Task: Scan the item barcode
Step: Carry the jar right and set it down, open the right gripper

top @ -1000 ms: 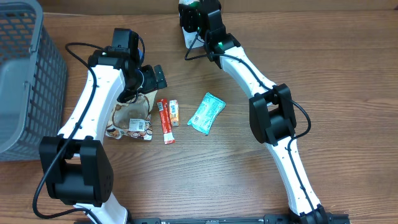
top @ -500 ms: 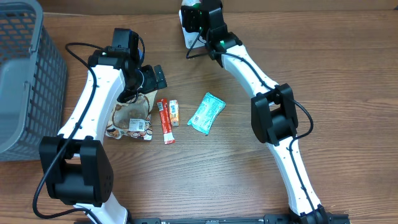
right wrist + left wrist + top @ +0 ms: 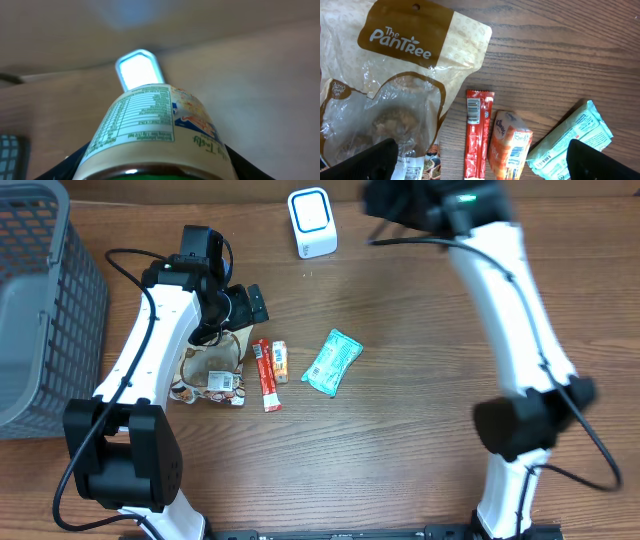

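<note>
Now the right hand [image 3: 152,167] grips a labelled jar [image 3: 150,127] — scanner [image 3: 140,70] beyond it

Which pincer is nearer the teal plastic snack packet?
Left. The left pincer hovers left of the teal plastic snack packet; the right pincer, gripping a labelled jar, is far beyond it.

A brown wooden worktop [image 3: 400,450] fills the scene, its grain laid in long boards running from left to right. A paler strip [image 3: 600,186] is seen along its far edge in the overhead view. A grey mesh basket [image 3: 40,310] is set at the left edge. Everything is lit evenly, and only soft shadows are cast. In the right wrist view a pale blurred surface [image 3: 250,20] is shown beyond the far edge; what it is cannot be told.
</note>
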Available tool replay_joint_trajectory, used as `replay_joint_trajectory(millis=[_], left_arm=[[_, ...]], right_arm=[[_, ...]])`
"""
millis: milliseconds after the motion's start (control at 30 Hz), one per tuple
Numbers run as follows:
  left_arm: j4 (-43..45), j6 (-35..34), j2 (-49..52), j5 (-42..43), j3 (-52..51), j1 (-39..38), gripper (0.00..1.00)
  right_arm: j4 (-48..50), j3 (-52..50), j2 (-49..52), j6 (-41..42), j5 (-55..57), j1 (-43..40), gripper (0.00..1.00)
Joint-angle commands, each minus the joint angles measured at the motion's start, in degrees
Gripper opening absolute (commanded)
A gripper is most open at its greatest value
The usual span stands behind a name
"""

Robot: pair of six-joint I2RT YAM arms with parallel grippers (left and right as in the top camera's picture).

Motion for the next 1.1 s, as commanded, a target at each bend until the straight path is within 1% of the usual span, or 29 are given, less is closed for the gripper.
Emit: replay_joint_trajectory(millis=[0, 133, 233, 367, 500, 633, 767, 833, 1067], left_arm=[[-0.04, -0.17, -0.04, 0.46, 1.14, -0.07, 1.00], [-0.04, -0.17, -0.04, 0.46, 1.14, -0.07, 1.00], [-0.07, -0.17, -0.04, 0.44, 1.14, -0.07, 1.00], [-0.04, -0.17, -0.04, 0.46, 1.14, -0.07, 1.00], [-0.07, -0.17, -0.04, 0.44, 1.14, -0.07, 0.99], [-0.07, -0.15, -0.04, 0.46, 1.14, -0.07, 1.00], [-0.07, -0.17, -0.04, 0.46, 1.14, -0.07, 1.00], [-0.04, -0.17, -0.04, 0.46, 1.14, -0.07, 1.00], [-0.07, -0.17, -0.04, 0.44, 1.14, -0.07, 1.00]], right_arm=[[-10.54, 0.52, -1.73, 5.51, 0.46, -7.06, 0.04], [-21.31, 0.46, -1.36, 8.79, 0.42, -14.78, 0.04], [-26.10, 0.46, -0.90, 8.72, 0.44, -19.37, 0.04], [-29.49, -0.24, -0.72, 8.68, 0.44, -23.98, 0.04], [-29.38, -3.21, -0.72, 8.72, 0.46, -26.82, 0.04], [-27.98, -8.72, -0.72, 8.72, 0.59, -28.74, 0.04], [-23.76, -16.22, -0.72, 8.74, 2.64, -30.21, 0.04], [-20.96, -20.59, -0.72, 8.72, 2.75, -30.99, 0.04], [-6.51, -38.05, -0.72, 8.81, 2.80, -33.38, 0.04]])
